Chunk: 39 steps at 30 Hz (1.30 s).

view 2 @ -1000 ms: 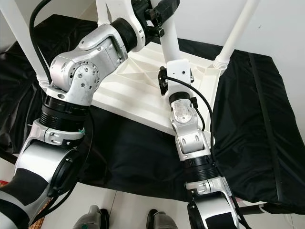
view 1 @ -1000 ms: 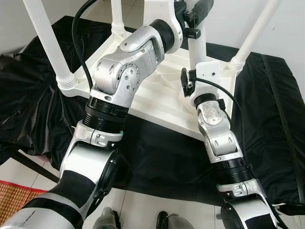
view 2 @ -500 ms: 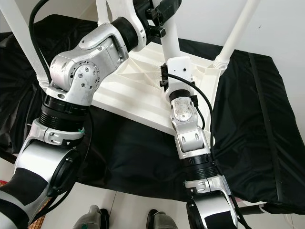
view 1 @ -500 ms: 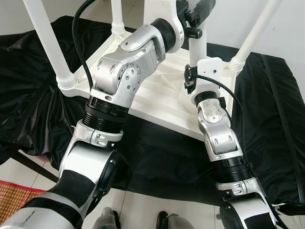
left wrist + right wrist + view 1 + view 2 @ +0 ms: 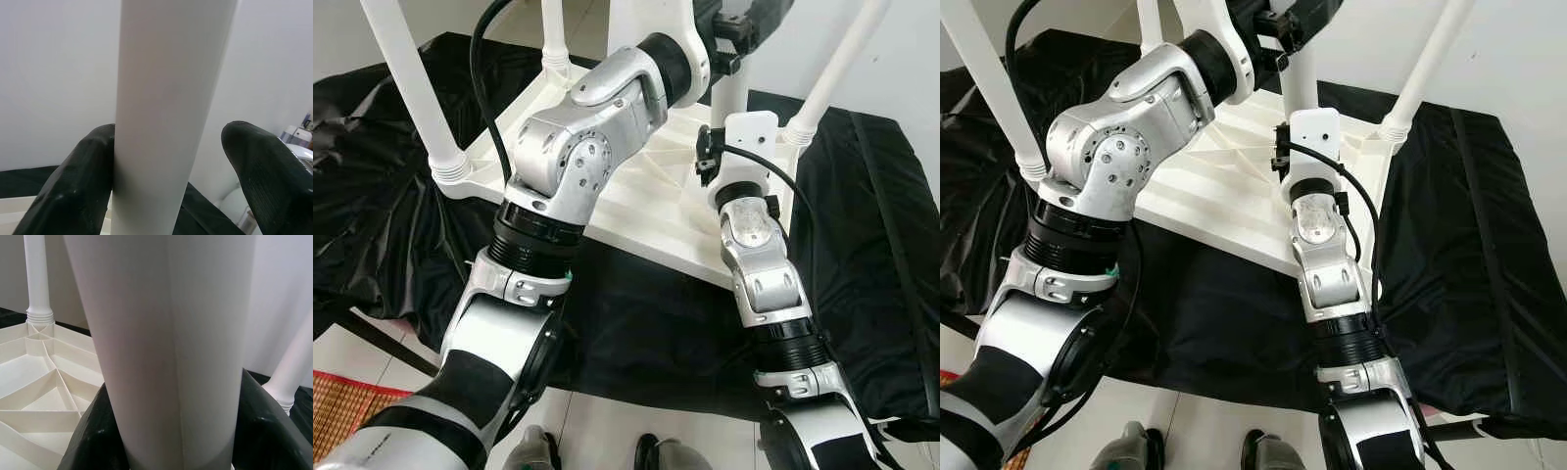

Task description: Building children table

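Tabletop is laid upside down on black cloth, legs up. Near-right leg is straddled by left gripper, jaws spread, one finger touching; lower down, it's pinched by right gripper.

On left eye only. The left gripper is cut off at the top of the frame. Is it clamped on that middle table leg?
Observer: Not clamped. In the left wrist view the left gripper is open around the table leg. One finger touches it and the other stands apart.
Operator: Right gripper? Its wrist housing blocks my view.
Observer: The right wrist view shows the right gripper shut on the same leg, with its fingers pressed against both sides.
Operator: How low on the leg is it?
Observer: Low. The ribbed underside of the tabletop shows close beside the fingers. I cannot see the leg's socket.
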### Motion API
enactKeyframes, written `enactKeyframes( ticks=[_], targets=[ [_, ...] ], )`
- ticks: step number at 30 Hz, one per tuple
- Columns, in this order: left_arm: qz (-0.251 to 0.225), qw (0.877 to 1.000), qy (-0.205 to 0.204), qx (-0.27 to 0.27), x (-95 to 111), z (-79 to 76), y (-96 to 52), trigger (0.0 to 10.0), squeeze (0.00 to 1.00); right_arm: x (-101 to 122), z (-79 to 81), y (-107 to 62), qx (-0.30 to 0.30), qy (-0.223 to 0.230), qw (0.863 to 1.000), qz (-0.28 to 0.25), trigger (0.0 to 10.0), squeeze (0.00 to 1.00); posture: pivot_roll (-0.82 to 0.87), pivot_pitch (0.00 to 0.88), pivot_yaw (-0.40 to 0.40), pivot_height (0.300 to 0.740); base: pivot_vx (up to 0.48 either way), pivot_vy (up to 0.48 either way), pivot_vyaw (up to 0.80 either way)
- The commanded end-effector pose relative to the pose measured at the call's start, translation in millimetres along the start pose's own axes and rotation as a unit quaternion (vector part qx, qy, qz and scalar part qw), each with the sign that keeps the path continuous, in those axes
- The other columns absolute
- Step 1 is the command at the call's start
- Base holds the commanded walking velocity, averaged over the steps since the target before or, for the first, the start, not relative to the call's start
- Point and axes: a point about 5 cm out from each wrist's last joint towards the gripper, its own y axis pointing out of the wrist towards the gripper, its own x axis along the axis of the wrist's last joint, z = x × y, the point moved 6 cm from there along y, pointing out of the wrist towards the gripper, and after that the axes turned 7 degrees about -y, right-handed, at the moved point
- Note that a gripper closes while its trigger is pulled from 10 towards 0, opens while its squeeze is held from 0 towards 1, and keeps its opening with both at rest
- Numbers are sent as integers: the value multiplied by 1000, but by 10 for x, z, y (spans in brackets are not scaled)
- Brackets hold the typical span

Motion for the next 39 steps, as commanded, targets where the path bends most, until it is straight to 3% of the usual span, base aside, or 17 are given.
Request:
enactKeyframes(
  ticks=[1,2,10,14,19,23,30,35,39],
  targets=[
    [15,996,-4,-91,-51,-253,-21,10000,192,-61,-56,0,-12,7,1000,14,10000,0,67,133,-28,740,0,0,0],
    [16,996,-4,-91,-57,-248,-23,10000,0,-73,-75,-4,-19,8,1000,17,10000,0,67,133,-28,740,0,0,0],
    [19,998,13,-59,-63,-121,-64,10000,0,-130,-132,-11,-36,19,999,29,10000,0,66,128,-23,740,0,0,0],
    [28,999,23,-27,-125,43,-121,10000,0,-201,-226,-25,-64,32,996,46,10000,0,65,127,-24,740,0,0,0],
    [24,999,27,-8,-122,134,-173,10000,0,-239,-260,-40,-71,31,996,51,10000,0,63,127,-24,740,0,0,0],
    [27,999,20,8,-150,284,-299,10000,0,-296,-326,-83,-82,44,994,57,10000,0,63,131,-25,740,0,0,0],
    [69,996,35,51,-537,564,-608,10000,0,-395,-520,-215,-99,66,992,50,10000,0,57,149,-18,740,0,0,0],
    [92,994,28,58,-798,593,-775,10000,0,-382,-528,-302,-86,77,993,34,10000,0,50,154,-15,740,0,0,0],
    [102,992,44,60,-968,581,-897,10000,0,-358,-525,-387,-76,77,994,18,10000,0,45,158,-10,740,0,0,0]
  ],
)
